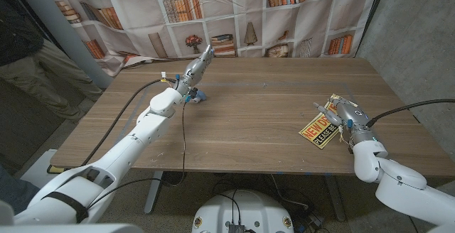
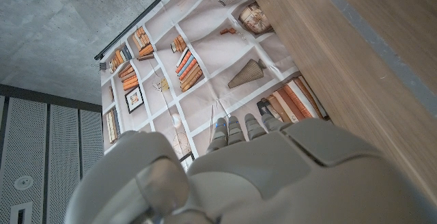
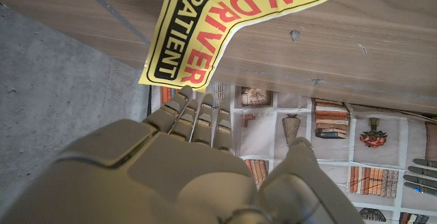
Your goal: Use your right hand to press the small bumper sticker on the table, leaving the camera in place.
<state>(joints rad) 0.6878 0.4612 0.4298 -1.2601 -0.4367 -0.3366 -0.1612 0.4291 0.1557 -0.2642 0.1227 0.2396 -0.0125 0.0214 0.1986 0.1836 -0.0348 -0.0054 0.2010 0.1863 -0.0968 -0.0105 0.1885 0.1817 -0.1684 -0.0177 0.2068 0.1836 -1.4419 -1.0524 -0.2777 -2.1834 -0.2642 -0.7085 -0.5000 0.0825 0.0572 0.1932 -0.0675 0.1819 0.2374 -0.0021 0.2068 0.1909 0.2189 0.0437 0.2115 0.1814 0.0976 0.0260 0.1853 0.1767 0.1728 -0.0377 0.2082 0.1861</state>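
The yellow-and-black bumper sticker (image 1: 319,131) lay on the wooden table (image 1: 249,112), near its right edge, just beside the right hand (image 1: 342,114); the left hand (image 1: 195,69) was at the far left.

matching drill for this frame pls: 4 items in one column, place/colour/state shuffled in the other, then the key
Items
1. bumper sticker
2. left hand
3. right hand
4. backdrop

Descriptions
A. printed with bookshelves, behind the table
B. yellow with red lettering and a black band
C. raised over the table's far left part, holding nothing
D. at the sticker, near the table's right edge

Pairs: 1-B, 2-C, 3-D, 4-A
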